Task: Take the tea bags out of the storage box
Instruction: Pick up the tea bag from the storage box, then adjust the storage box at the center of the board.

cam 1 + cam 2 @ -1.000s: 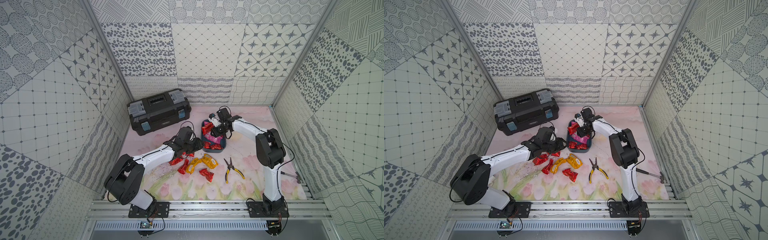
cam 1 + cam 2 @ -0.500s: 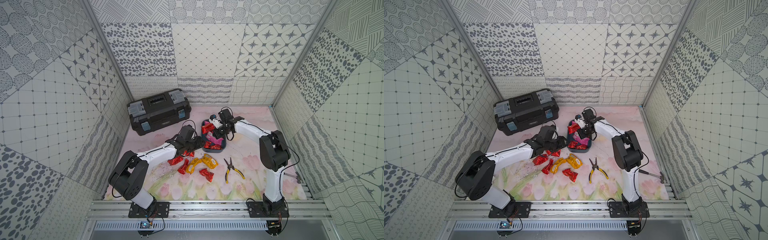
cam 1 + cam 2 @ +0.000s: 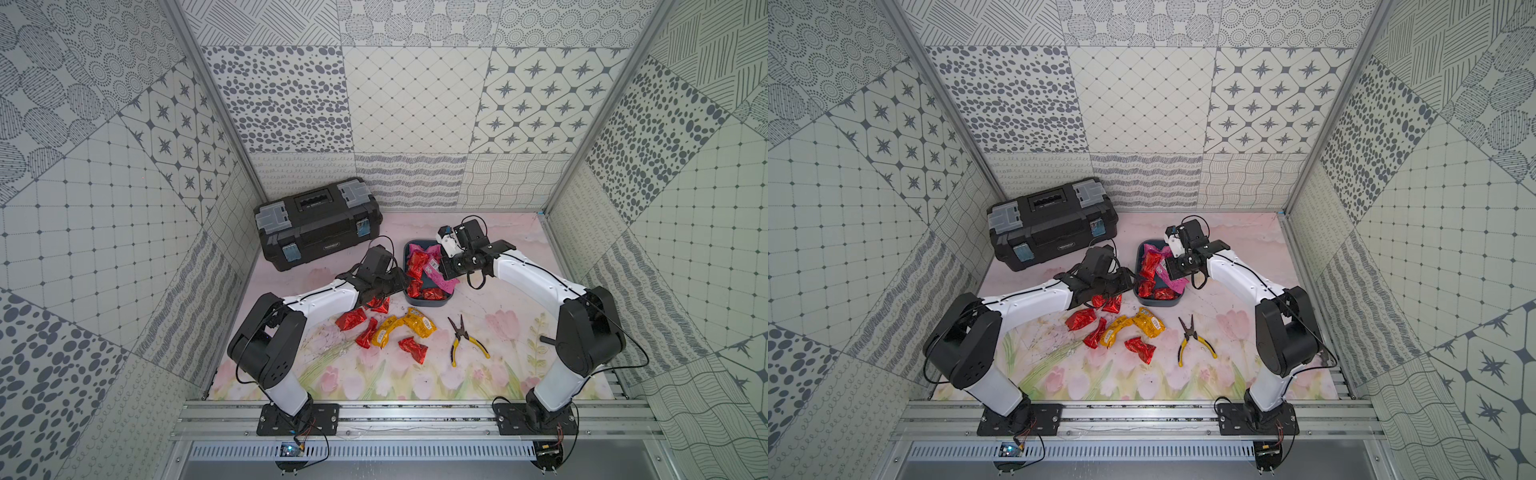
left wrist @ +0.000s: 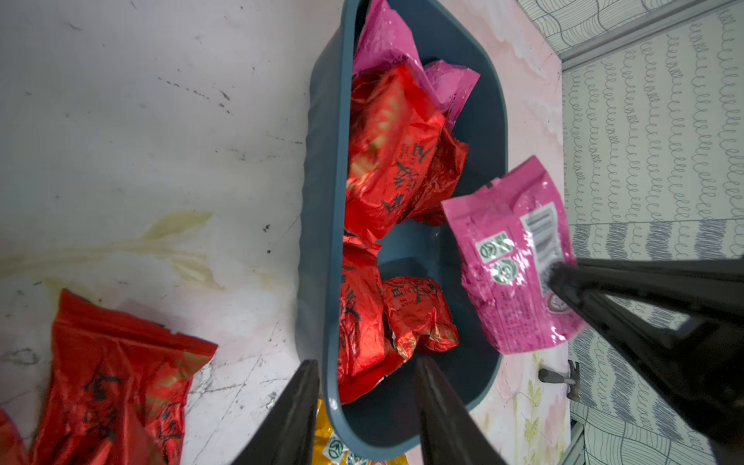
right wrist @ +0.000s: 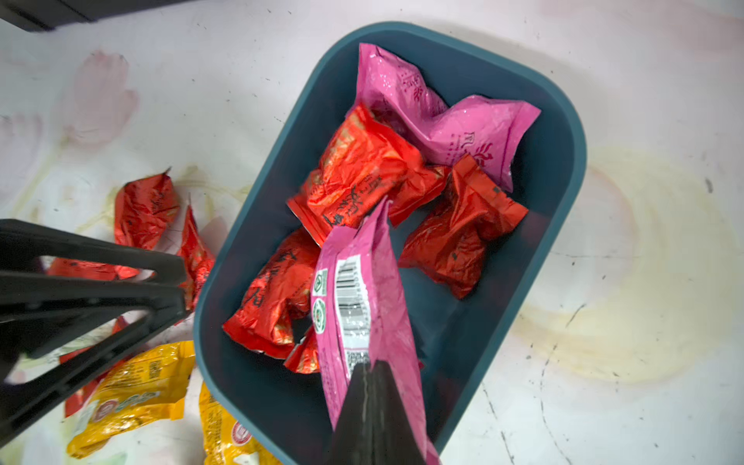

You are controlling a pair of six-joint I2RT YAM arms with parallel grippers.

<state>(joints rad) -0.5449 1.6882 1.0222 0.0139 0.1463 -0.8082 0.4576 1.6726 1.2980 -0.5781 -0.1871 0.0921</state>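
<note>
Right hand (image 5: 368,364), newly tight around pink tea bag (image 5: 362,298).

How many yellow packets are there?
2, both on the table outside the storage box: one yellow tea bag beside red ones, the other yellow tea bag nearer the pliers. More may hide in the box.

The tea bags (image 5: 362,177) are crinkled, glossy foil. The storage box (image 5: 563,181) is smooth, faintly shiny plastic. The fingers (image 4: 439,410) look like matt black plastic, the bench (image 4: 141,120) smooth but scuffed.
</note>
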